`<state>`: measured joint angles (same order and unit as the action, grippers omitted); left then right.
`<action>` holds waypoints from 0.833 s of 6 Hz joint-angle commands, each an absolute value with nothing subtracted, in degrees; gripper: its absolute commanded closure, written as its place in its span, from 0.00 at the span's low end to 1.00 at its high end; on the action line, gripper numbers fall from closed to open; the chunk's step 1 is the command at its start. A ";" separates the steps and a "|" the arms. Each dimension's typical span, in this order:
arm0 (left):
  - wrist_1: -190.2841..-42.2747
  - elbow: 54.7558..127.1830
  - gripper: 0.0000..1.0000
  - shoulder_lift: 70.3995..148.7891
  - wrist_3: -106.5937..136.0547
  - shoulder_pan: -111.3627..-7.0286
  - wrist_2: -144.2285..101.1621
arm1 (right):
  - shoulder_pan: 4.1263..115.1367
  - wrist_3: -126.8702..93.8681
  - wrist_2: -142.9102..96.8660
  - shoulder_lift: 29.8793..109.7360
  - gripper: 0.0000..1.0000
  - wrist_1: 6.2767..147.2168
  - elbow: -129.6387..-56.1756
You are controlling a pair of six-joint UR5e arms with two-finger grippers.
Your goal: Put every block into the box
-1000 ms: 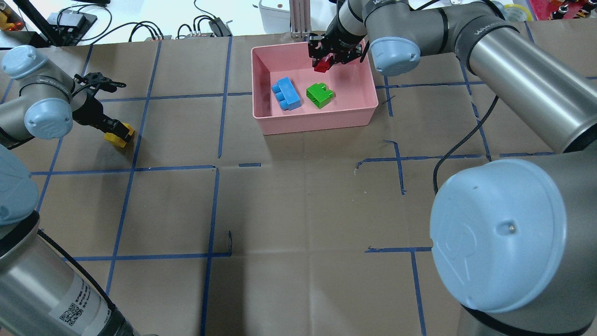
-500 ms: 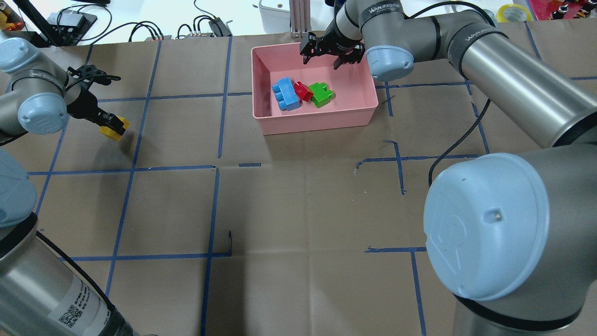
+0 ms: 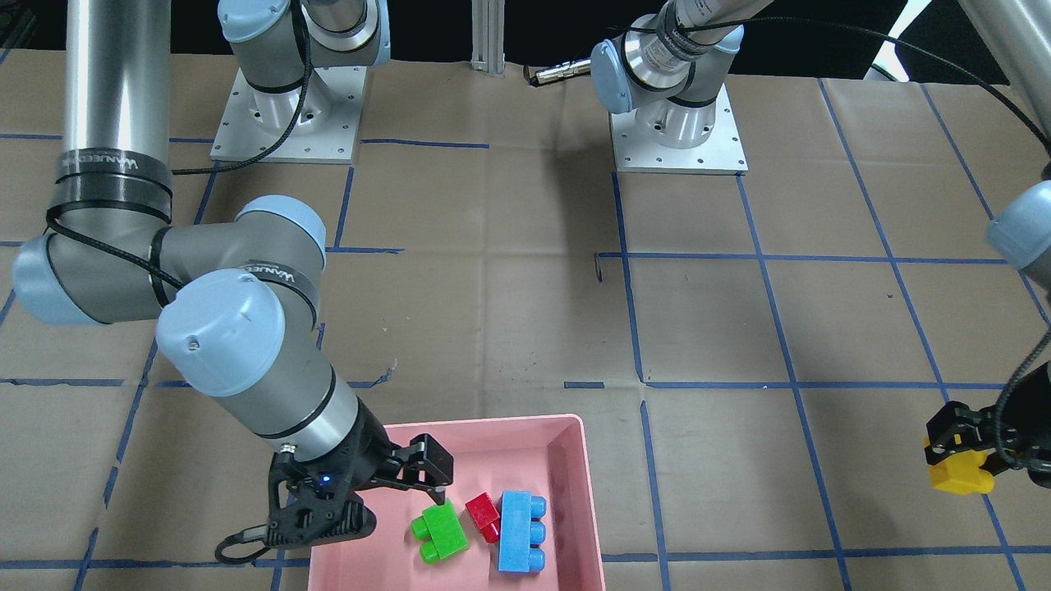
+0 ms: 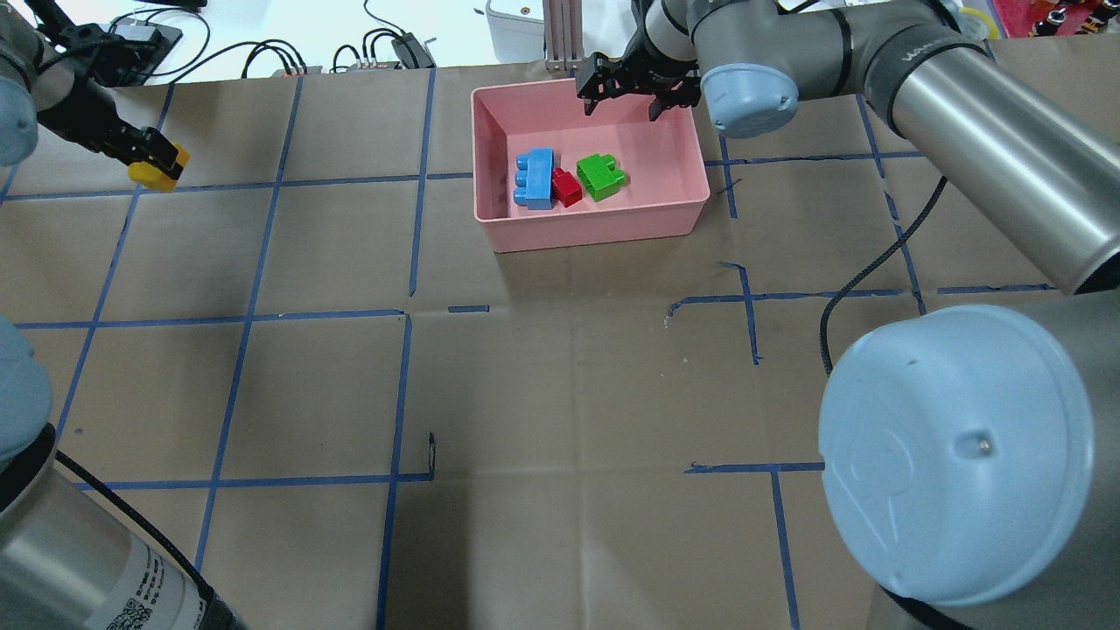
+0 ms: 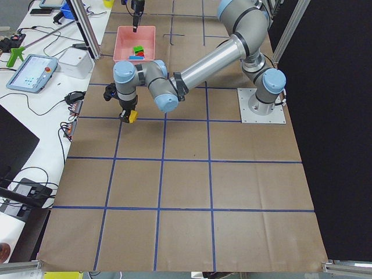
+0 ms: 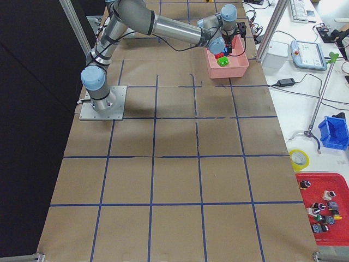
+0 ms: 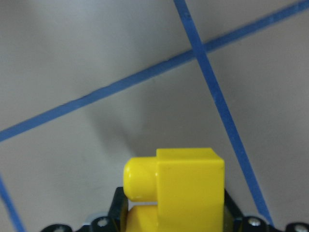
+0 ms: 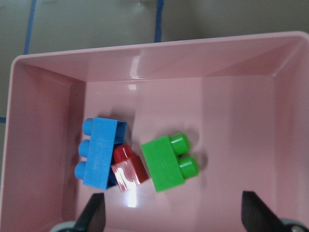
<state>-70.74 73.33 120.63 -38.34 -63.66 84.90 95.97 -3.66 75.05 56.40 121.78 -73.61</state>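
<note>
The paper-covered, blue-taped table [image 4: 560, 394] carries the pink box [image 4: 595, 229].

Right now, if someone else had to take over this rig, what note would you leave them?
Right gripper: open and empty, above the far end of the box.
Left gripper: shut on the yellow block, held above the table, well away from the box on the robot's left side.
In the box: blue block, red block and green block lie in a row, with red against blue.
Done: three of the four blocks are in.
Left: carry the yellow block over the box and release it.
</note>
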 commanded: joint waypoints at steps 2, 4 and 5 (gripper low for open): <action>-86.82 59.44 0.98 121.37 -16.07 -71.86 83.58 | 92.46 8.65 81.62 65.62 0.00 111.40 -73.91; -86.05 55.66 0.98 124.17 2.28 -82.65 83.23 | 92.46 8.09 82.09 75.71 0.00 91.26 -74.88; -85.87 51.55 0.98 127.15 11.07 -88.45 83.32 | 92.46 8.70 83.05 79.59 0.00 80.88 -75.40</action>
